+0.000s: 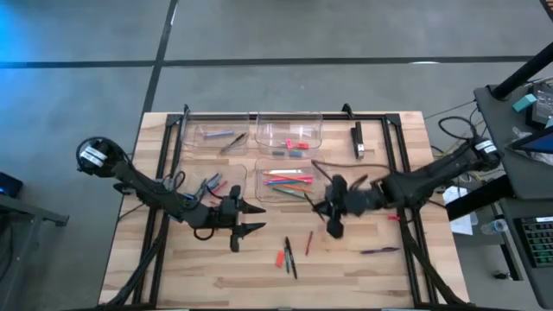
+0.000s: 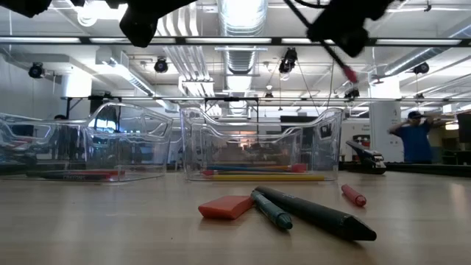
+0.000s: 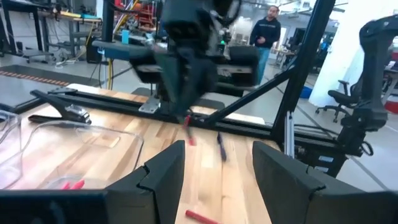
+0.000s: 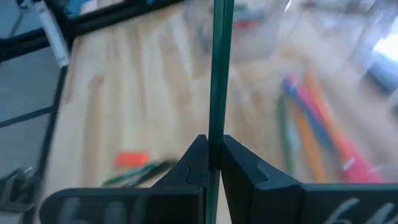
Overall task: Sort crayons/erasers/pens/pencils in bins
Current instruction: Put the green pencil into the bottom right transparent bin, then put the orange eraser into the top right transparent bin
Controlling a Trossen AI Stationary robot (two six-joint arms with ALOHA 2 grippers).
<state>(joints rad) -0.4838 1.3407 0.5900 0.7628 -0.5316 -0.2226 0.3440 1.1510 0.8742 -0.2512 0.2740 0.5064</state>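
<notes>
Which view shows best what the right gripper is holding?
Right wrist view: the right gripper is shut on a green pencil, filling the frame. The high view shows only a dark blur there; low and left wrist views don't show it clearly.

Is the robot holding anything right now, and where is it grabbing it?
The right gripper pinches a green pencil near one end. The left gripper is open and empty.

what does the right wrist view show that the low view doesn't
Only the right wrist view: the right tool shut on a green pencil, with the bright pencils seen from above.

Only the low view: a red crayon behind the dark pen, two clear bins side on, and a person in the room.

Both: the red-orange eraser on the wood, and the pencils in their bin.
</notes>
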